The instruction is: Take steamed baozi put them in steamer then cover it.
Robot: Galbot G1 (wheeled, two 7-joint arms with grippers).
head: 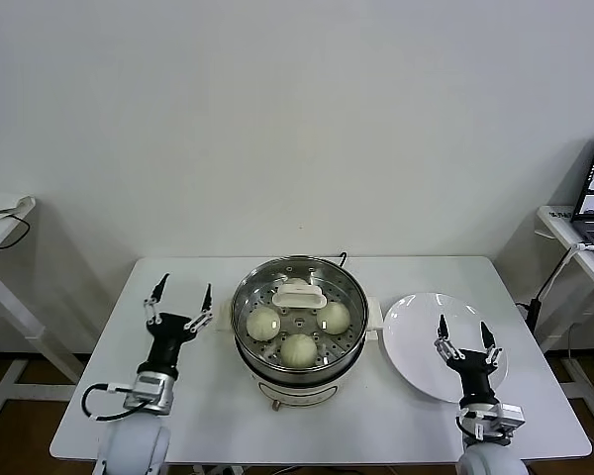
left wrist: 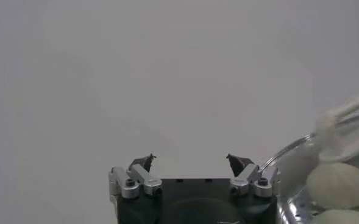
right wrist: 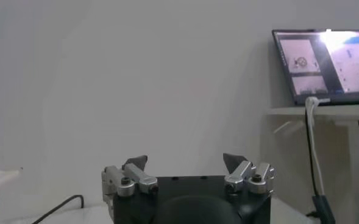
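Stainless-steel round steamer (head: 299,327), glass cover (head: 299,297) on, holds cream-white pleated baozi (head: 263,322) between both spread, empty grippers: left (head: 183,290), right (head: 464,330) above white plate (head: 416,341).

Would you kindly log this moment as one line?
steamer: lid on, baozi inside | plate: bare | left claw, right claw: open, empty

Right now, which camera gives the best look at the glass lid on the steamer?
The head view: it shows the whole cover seated on the steamer, handle and buns visible through it. The left wrist view catches only its edge and handle. The right wrist view shows none of it.
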